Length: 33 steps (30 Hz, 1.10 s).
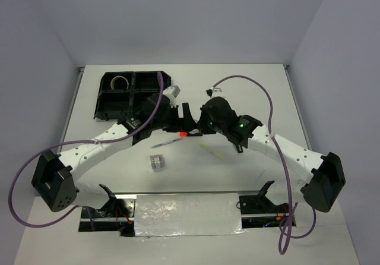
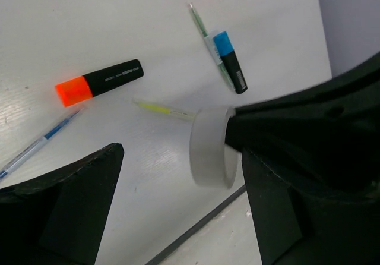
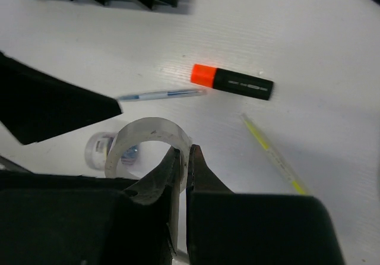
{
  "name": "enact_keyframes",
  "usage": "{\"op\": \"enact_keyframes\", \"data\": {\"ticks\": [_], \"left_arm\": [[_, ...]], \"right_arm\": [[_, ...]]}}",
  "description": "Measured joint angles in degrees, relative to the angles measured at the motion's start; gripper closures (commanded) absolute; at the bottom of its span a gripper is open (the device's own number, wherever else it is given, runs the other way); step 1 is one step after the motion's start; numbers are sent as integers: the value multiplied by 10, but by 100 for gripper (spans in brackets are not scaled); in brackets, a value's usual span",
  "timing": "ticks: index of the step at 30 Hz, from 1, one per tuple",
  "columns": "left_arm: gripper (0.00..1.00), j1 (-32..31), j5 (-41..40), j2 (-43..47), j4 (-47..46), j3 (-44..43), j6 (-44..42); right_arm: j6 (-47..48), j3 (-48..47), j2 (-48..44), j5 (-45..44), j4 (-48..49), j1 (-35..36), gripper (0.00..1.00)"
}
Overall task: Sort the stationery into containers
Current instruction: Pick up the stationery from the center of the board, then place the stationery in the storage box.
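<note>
A translucent tape roll [image 3: 145, 135] is pinched by its thin wall in the right gripper [image 3: 185, 158], the jaws nearly together with only the band between them. It is held about the middle of the worktop [image 1: 261, 87] (I cannot tell whether it is clear of the surface). The left gripper [image 2: 178, 158] is spread wide and holds nothing; in its wrist view the roll shows in the gap between its fingers.

Toward the near edge from the roll lie an orange-ended marker [image 3: 231, 81], a blue pen [image 3: 160, 94] whose tip almost meets the orange cap, and a yellow-green stick [image 3: 273, 152] a little to the right of both. A small clear round tub lies nearer the near edge. A blue-ended marker [image 2: 230, 62] lies against a thin pale pen [image 2: 202, 27].

The black tray [image 1: 135, 87] sits toward the far-left corner, with a second tape roll [image 1: 119, 82] in its far-left compartment.
</note>
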<state>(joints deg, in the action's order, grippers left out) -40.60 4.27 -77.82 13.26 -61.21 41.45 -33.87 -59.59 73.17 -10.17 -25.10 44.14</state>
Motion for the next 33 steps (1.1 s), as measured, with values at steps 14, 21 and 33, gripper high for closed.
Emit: {"op": "enact_keyframes", "data": {"ticks": [14,21,33], "left_arm": [[100,-4,23,1,-30,0,14],[100,23,-23,0,40,-31,3],[99,394,-137,-174,138,-243,31]], "right_arm": [[-20,-8,-1,-7,-11,30,98],[-21,-7,-8,-29,-24,20,13],[-5,45,-171,-45,-26,-23,6]]}}
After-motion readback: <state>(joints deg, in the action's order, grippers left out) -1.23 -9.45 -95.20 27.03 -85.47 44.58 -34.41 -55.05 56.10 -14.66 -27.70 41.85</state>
